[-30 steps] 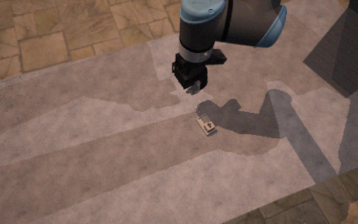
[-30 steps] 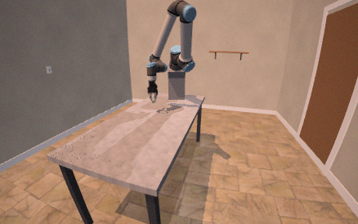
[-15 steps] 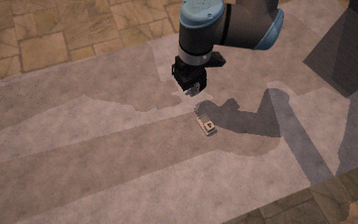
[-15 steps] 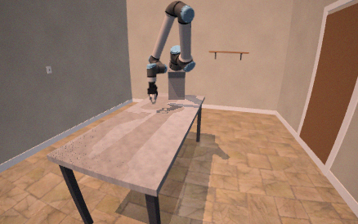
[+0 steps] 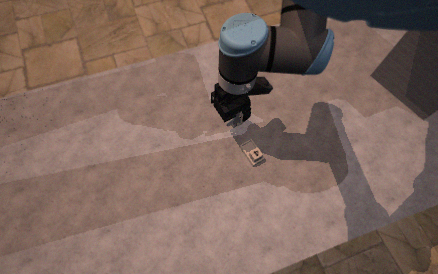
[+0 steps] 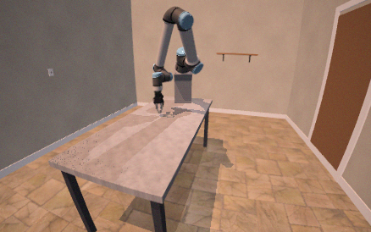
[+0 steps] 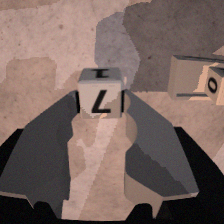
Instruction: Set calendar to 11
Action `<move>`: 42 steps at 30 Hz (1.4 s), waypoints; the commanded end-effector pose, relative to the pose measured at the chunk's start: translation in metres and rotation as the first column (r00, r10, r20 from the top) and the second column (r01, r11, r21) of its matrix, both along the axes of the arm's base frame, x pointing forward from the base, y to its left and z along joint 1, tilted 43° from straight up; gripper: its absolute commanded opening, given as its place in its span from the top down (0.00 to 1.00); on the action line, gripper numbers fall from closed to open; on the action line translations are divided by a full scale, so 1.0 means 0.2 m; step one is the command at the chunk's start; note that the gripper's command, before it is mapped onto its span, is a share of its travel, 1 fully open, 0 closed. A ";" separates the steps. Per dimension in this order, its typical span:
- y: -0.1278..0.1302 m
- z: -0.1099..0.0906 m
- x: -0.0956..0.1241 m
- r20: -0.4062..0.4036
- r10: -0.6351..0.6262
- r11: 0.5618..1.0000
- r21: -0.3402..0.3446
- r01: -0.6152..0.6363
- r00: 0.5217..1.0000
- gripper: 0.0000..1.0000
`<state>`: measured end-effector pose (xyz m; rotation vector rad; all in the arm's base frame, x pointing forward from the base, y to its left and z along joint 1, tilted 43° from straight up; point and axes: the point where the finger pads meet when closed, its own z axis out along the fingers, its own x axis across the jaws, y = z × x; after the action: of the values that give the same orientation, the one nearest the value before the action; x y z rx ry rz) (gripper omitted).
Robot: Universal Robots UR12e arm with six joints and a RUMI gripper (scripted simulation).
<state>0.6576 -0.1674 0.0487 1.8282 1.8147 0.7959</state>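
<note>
Jaws of the gripper point(image 5: 234, 130) point(image 6: 159, 112) point(image 7: 100, 98) stand narrow, one on each side of a cube, gripping it above the table point(image 5: 150, 220) point(image 6: 127, 148) point(image 7: 30, 30). Main risk, judged: release with the wrong face forward, since the side to be read cannot be made out.

Tray point(image 5: 248, 146) point(image 6: 168, 115) point(image 7: 172, 77): near the held cube, apart from it, one end vacant. A skewed or off-centre approach could catch the wall, shove the tray or leave the cube tilted on the rim.

Held cube point(image 7: 100, 101): shows 7, with what looks like a 1 on the adjoining face. It sits at the very fingertips; wall contact could make it pivot or slip.

Seated cube point(image 5: 255, 154) point(image 6: 171, 113) point(image 7: 217, 85): in the tray's other end, 4 up, 0 on one side. A fingertip could nudge it on insertion. Its month-side digit cannot be told; if not an upright 1, it needs turning too

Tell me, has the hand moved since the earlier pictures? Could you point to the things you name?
Yes. In the top view, the hand point(image 5: 235, 128) point(image 6: 159, 111) point(image 7: 101, 92) has shifted toward the tray point(image 5: 248, 146) point(image 7: 187, 75), which looks unmoved on the table.
</note>
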 end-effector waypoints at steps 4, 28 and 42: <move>0.00 -0.08 0.11 0.007 -0.004 1.000 -0.007 0.004 1.000 0.90; 0.00 -0.09 0.10 0.006 -0.005 1.000 -0.005 0.005 1.000 0.90; 0.00 -0.09 0.10 0.006 -0.005 1.000 -0.005 0.005 1.000 0.90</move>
<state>0.6773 -0.1675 0.0305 1.8256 1.8061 0.7929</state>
